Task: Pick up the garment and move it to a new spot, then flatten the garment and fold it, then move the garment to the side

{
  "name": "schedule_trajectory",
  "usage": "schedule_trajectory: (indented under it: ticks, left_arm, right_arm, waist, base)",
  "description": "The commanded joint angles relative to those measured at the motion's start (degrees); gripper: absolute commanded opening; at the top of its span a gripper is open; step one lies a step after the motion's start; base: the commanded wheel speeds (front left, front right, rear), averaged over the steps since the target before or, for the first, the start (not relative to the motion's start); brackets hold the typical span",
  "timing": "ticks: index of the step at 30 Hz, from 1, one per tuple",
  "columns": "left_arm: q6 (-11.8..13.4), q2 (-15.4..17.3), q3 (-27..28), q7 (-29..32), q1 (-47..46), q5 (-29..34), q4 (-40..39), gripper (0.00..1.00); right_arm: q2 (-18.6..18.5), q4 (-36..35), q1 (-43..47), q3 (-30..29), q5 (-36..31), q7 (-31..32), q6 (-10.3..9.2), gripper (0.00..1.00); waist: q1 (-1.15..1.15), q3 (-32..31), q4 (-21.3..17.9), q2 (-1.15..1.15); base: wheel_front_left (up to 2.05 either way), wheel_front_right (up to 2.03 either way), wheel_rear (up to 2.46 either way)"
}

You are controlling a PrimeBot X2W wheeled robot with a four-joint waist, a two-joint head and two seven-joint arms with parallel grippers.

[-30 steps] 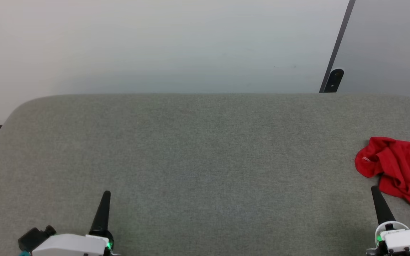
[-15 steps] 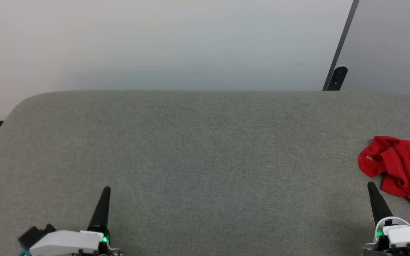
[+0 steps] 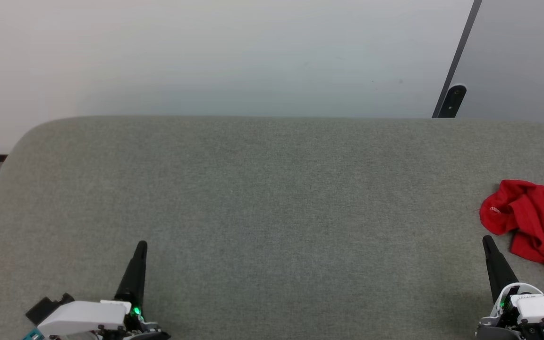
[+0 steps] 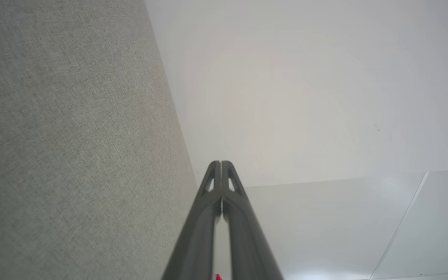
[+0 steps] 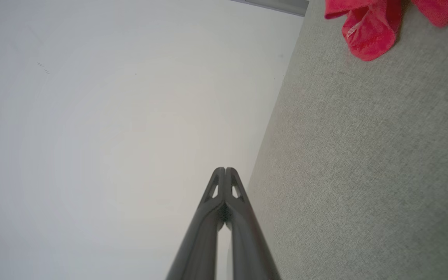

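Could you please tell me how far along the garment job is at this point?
Nothing looks done: the garment lies crumpled, unfolded, at the right of the grey surface. Nothing is in hand: the left gripper and right gripper are shut and empty. Left: picking it up, moving, flattening, folding, setting aside.

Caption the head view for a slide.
Red garment crumpled far right on the grey surface; left gripper and right gripper shut.

Soft, even, bright light, with no hard shadows or glare. A faint grey shadow lies on the wall [image 3: 234, 101] just above the far edge of the bench [image 3: 272, 212]. In the wrist views the wall looks washed out, with a faint pink cast mid-frame, and the bench edge bows slightly.
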Motion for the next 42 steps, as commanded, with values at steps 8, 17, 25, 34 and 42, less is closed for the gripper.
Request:
schedule_trajectory:
  ticks: [8,17,25,34,42]
  left_arm:
    - [0.0,-0.3,0.6,1.2,-1.3,-3.9,0.2,0.0]
    - [0.0,-0.5,0.9,2.0,-1.9,-7.3,0.5,0.0]
    - [0.0,-0.4,0.9,2.2,-2.0,-7.3,0.5,0.0]
    - [0.0,-0.4,0.9,2.2,-2.0,-7.3,0.5,0.0]
    - [0.0,-0.4,0.9,2.1,-2.0,-7.3,0.5,0.0]
  right_arm:
    - [0.5,0.1,-1.3,-0.1,4.1,1.1,-0.03,0.0]
    - [0.9,0.3,-1.9,-0.1,7.6,2.0,-0.04,0.0]
    - [0.9,0.3,-1.5,-0.1,7.8,2.1,-0.04,0.0]
    - [0.9,0.3,-1.5,-0.1,7.8,2.1,-0.04,0.0]
    - [0.9,0.3,-1.5,-0.1,7.8,2.1,-0.04,0.0]
  waist:
    - [0.0,0.4,0.3,0.0]
    - [0.0,0.8,0.6,0.0]
    - [0.0,0.9,0.7,0.0]
    - [0.0,0.9,0.7,0.0]
    - [0.0,0.9,0.7,0.0]
  base:
    - [0.0,0.0,0.0]
    - [0.0,0.0,0.0]
    - [0.0,0.0,0.0]
    - [0.0,0.0,0.0]
    - [0.0,0.0,0.0]
